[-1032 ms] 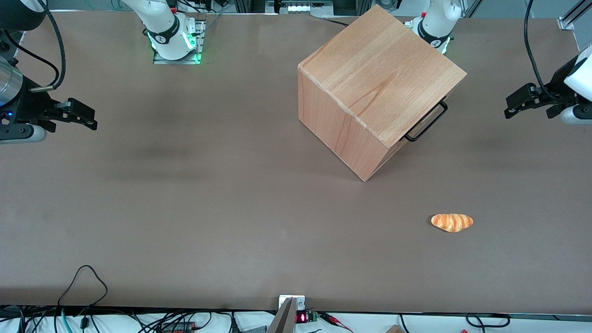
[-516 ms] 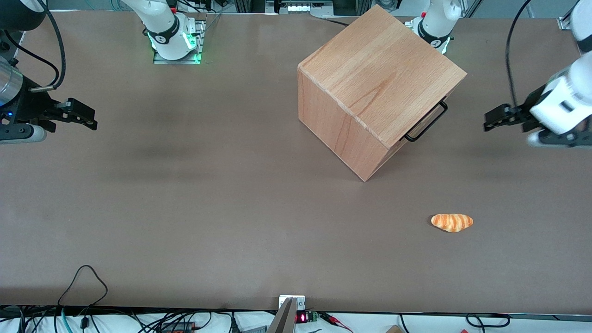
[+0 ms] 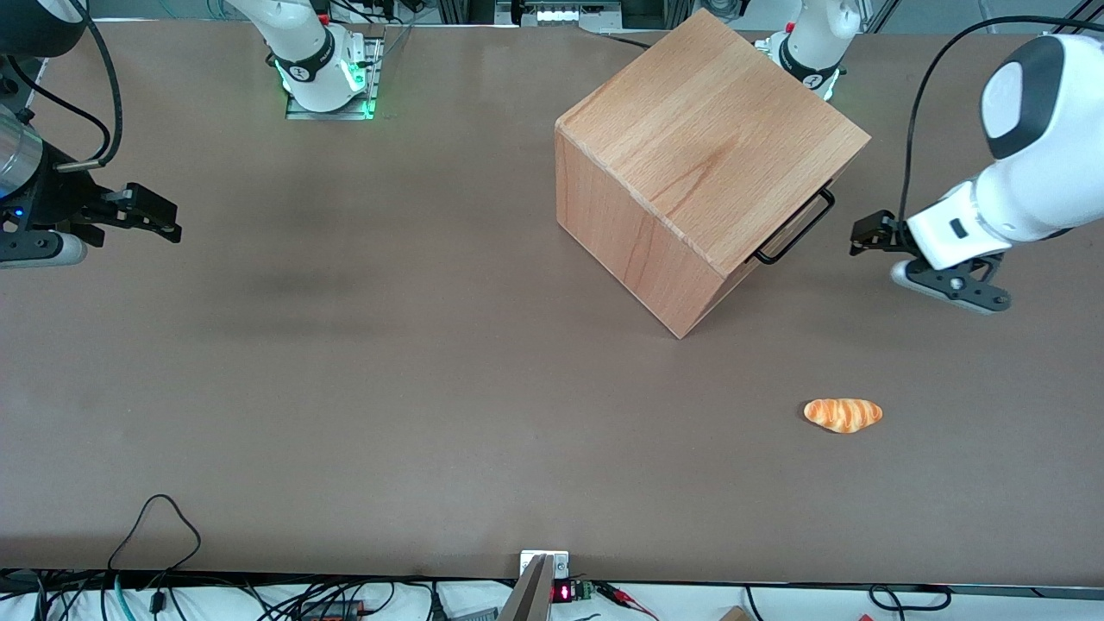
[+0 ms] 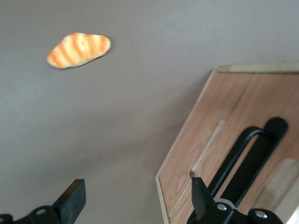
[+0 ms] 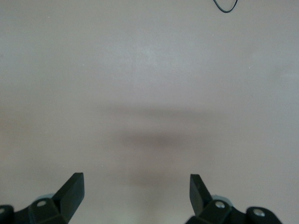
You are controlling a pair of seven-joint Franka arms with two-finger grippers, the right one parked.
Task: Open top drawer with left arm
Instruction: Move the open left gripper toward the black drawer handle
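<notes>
Facing the shut top drawer (image 4: 233,154), our gripper (image 3: 865,235) hovers near its handle (image 3: 795,228), apart from it. Our wrist view shows the fingers (image 4: 72,198) spread wide, holding nothing, and the drawer front.

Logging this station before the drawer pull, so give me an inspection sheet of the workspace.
Surface: brown matte table.
Job's things: light-wood cabinet; top drawer with thin black bar handle shut.
Clutter: orange striped bread roll, nearer the front camera than the cabinet.
Grippers: left arm's black end effector open, in front of the handle, apart from it.
Cables: black cable on the left arm; cable loop at the table edge.
Surroundings: equipment and cables beyond the table edges.
</notes>
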